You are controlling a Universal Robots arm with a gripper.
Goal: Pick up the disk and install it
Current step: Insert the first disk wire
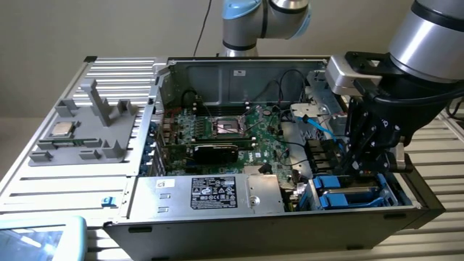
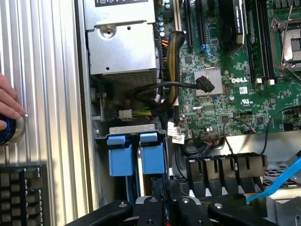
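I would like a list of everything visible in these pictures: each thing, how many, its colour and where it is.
Computer case: one, black and silver, lying open on the table.
Motherboard: one, green, inside the case.
Power supply: one, silver with black label, at the case's near edge.
Disk: blue carrier, in the drive bay at the exterior view's right; count unclear.
Blue cable: one, above the bay.
Grey fixture: one, on the slatted table at the exterior view's left.
Processor chip: one, silver, on the fixture.
Keyboard: one, black, beside the case.
Hand: one, on a round knob.
End effector: one, black, lowered at the drive bay, closed on the disk's carrier.
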